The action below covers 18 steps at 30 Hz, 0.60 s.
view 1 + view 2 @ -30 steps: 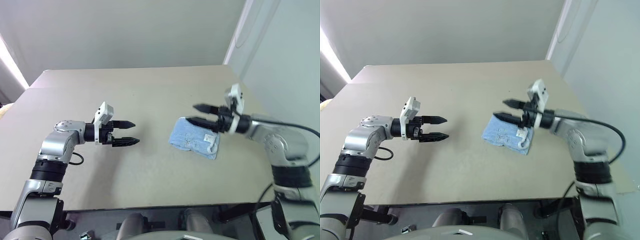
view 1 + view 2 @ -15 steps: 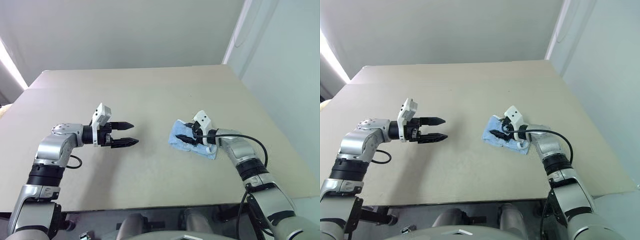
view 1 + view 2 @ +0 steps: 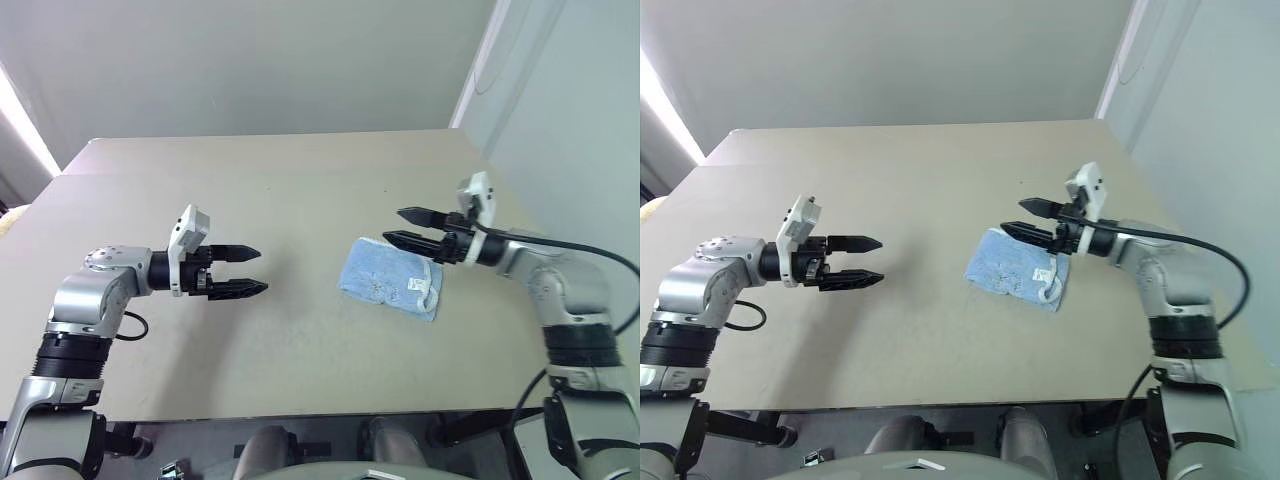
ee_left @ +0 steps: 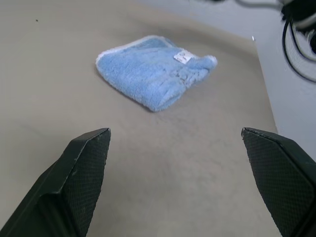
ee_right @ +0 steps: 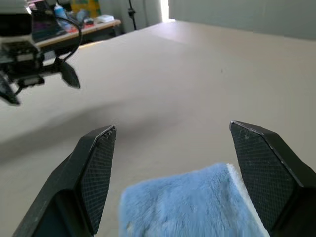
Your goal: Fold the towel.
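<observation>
Two grippers up, both empty, jaws spread wide on each. We see the towel (image 3: 391,279) lying right of centre in the left eye frame, on the table (image 3: 270,190), already bunched into a small folded packet with the white tag (image 3: 416,274) and a loop of whitish hem showing at its right end. Our right gripper (image 3: 405,227) hovers just above the packet's upper right edge, not touching it; in the right wrist frame the blue terry sits low between the two fingers. Our left gripper (image 3: 252,270) hangs well apart from the cloth, at the left of the frame, pointing toward it. Judgement: the fold looks nearly done, what's left is tidying or one last fold. To do it well we'd bring the right gripper down onto the hemmed edge rather than the thick middle, so we pinch one layer set and not the whole wad. Left should close in and pin the near edge before we lift, else the packet slides on the smooth top. Keep the lift low, lay the edge over square, release only once the cloth lies flat.
</observation>
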Each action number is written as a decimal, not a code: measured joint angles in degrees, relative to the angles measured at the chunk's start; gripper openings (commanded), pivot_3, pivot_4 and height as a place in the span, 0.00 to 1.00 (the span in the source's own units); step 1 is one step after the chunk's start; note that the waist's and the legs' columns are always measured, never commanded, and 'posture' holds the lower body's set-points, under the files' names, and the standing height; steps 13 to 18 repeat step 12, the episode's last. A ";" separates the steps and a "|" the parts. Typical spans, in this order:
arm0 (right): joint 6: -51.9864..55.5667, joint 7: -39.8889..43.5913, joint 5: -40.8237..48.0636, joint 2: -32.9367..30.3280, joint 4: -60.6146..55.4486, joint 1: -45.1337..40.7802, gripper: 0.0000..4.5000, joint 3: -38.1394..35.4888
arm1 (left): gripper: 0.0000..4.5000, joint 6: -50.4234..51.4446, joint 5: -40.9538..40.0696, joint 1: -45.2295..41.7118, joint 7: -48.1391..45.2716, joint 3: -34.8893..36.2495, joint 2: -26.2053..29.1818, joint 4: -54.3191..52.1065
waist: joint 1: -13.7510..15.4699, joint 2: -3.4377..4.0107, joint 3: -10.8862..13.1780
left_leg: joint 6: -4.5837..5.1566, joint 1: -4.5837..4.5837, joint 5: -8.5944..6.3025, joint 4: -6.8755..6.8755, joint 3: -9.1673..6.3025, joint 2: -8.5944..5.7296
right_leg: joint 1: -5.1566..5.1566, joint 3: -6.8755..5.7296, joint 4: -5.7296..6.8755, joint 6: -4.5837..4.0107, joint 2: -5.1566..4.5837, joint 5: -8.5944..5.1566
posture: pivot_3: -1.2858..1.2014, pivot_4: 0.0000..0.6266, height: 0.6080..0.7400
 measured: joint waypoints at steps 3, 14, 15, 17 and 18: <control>1.84 -0.04 0.18 -1.22 -0.88 2.40 0.86 -0.10 | 1.00 -2.01 0.20 -0.59 -1.52 0.06 0.42 0.38 | -0.10 0.00 0.01 | -0.01 0.01 0.00 0.06 0.04 0.02 | 0.01 0.01 0.00 -0.03 -0.02 0.02 | 0.52 0.00 0.89; 1.97 1.17 -1.22 -2.19 2.23 0.64 0.86 2.96 | 1.00 -4.40 1.55 0.22 -1.21 0.02 0.41 1.12 | -0.09 0.02 0.02 | 0.00 -0.13 0.01 0.04 0.07 -0.01 | -0.14 0.04 0.00 -0.04 0.00 0.04 | 0.52 0.00 0.89; 1.97 1.17 -1.22 -2.19 2.23 0.64 0.86 2.96 | 1.00 -4.40 1.55 0.22 -1.21 0.02 0.41 1.12 | -0.09 0.02 0.02 | 0.00 -0.13 0.01 0.04 0.07 -0.01 | -0.14 0.04 0.00 -0.04 0.00 0.04 | 0.52 0.00 0.89; 1.97 1.17 -1.22 -2.19 2.23 0.64 0.86 2.96 | 1.00 -4.40 1.55 0.22 -1.21 0.02 0.41 1.12 | -0.09 0.02 0.02 | 0.00 -0.13 0.01 0.04 0.07 -0.01 | -0.14 0.04 0.00 -0.04 0.00 0.04 | 0.52 0.00 0.89; 1.97 1.17 -1.22 -2.19 2.23 0.64 0.86 2.96 | 1.00 -4.40 1.55 0.22 -1.21 0.02 0.41 1.12 | -0.09 0.02 0.02 | 0.00 -0.13 0.01 0.04 0.07 -0.01 | -0.14 0.04 0.00 -0.04 0.00 0.04 | 0.52 0.00 0.89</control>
